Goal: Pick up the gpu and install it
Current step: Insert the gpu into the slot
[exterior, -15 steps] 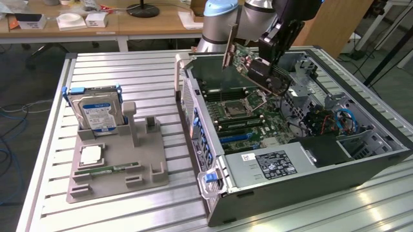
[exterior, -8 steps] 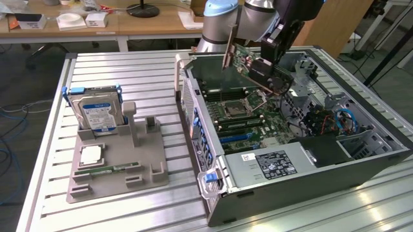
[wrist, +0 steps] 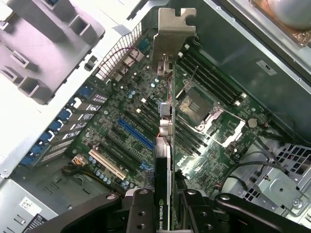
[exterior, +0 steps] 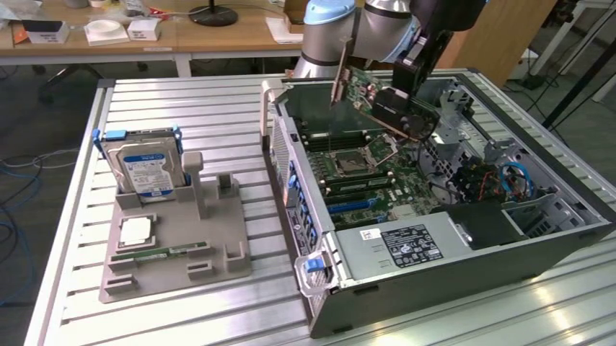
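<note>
above the open computer case, the tool grips the gpu edge-on, held clear of the motherboard.

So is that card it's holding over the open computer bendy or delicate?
Probably stiff: the card juts out straight though the pincer grips one end. Likely delicate, with bare circuitry showing. Its metal end plate probably makes that end heavier.

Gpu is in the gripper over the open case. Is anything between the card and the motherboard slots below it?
Nothing visible. The gripper clamps the gpu above the motherboard. The expansion slots beneath it lie bare, with no cable or other card seen across them.
</note>
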{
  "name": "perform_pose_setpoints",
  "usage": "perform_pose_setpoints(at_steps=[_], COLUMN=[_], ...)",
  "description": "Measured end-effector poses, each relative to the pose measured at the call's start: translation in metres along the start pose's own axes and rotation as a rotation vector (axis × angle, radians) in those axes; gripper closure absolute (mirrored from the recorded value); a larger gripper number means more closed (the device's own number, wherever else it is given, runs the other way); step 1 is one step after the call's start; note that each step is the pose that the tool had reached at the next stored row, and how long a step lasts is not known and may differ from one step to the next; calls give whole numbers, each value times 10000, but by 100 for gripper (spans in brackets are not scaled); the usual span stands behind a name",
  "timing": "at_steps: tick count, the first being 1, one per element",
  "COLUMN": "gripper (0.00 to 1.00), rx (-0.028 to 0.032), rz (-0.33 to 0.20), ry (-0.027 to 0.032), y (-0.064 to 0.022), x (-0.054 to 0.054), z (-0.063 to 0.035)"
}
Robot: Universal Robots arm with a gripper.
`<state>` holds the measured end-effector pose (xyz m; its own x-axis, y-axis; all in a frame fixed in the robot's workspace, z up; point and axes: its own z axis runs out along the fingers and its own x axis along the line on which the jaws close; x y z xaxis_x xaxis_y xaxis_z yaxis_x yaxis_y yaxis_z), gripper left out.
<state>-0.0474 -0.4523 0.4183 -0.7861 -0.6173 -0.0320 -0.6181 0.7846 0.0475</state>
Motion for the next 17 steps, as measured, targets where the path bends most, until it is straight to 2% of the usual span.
perform_pose_setpoints(at_steps=[17], gripper=[74], rx=[-41], rz=[-1246], ry=[58], y=[-23], x=[-30], z=[7])
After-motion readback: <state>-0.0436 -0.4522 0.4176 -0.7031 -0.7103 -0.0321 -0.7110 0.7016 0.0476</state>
